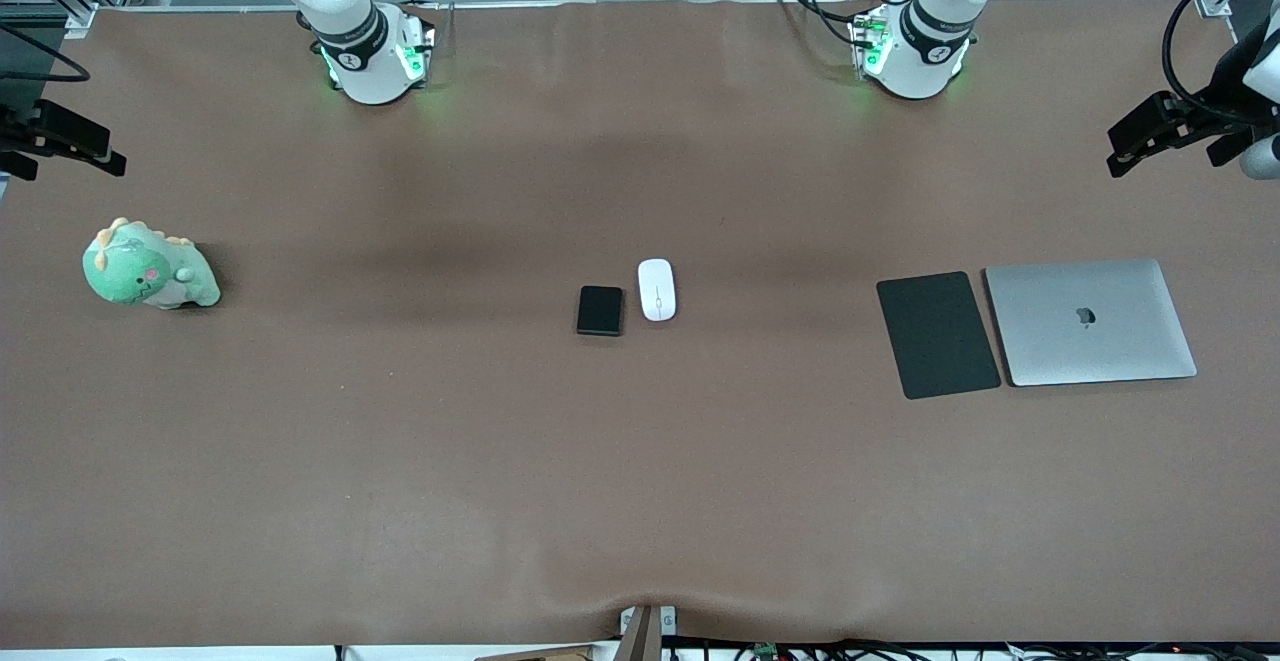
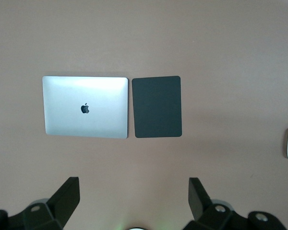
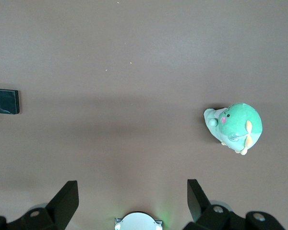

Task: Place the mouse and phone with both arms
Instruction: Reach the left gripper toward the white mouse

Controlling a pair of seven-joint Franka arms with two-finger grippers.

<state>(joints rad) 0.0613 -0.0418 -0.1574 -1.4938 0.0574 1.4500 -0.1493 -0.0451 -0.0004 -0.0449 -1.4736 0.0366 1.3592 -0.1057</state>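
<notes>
Mouse [image 1: 657, 289] beside phone [image 1: 600, 310] mid-table, well apart from both wide-open, empty claws: left claw [image 2: 134, 194], right claw [image 3: 133, 194]

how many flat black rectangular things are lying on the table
2. The small glossy black phone lies mid-table, beside the white oval mouse. The larger matte black mouse pad lies toward the left arm's end, beside the closed silver laptop. None seems hidden.

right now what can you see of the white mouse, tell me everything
The mouse is a small white oval with a smooth, glossy plastic-looking shell and a thin centre line. It lies flat on the brown table, near the middle, right beside the phone with a narrow gap between them, on the side toward the left arm's end. Nothing touches it but the table.
</notes>
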